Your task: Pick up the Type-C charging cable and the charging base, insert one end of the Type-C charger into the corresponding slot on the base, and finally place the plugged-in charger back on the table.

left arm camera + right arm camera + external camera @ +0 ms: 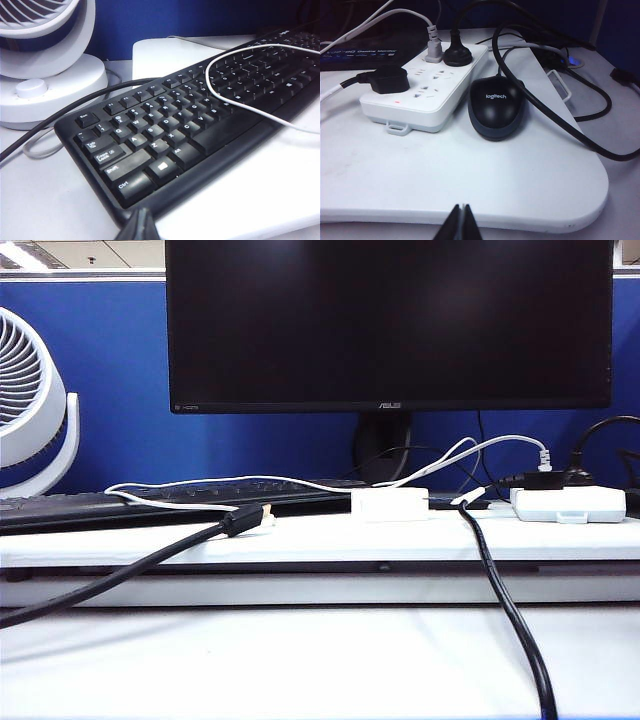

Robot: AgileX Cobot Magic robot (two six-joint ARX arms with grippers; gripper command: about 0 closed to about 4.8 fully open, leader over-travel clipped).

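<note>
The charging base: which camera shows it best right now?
The exterior view. The charging base sits whole and unblocked on the raised shelf, below the monitor. Neither wrist view shows it: the left sees the keyboard, the right the power strip and mouse.

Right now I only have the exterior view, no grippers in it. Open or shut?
Observer: Both shut. The left gripper sits low before the keyboard, the right gripper faces the power strip.
Operator: Anything hidden by that strip?
Observer: A black mouse lies close beside it.
Operator: Type-C charging cable path?
Observer: It loops across the keyboard's keys.
</note>
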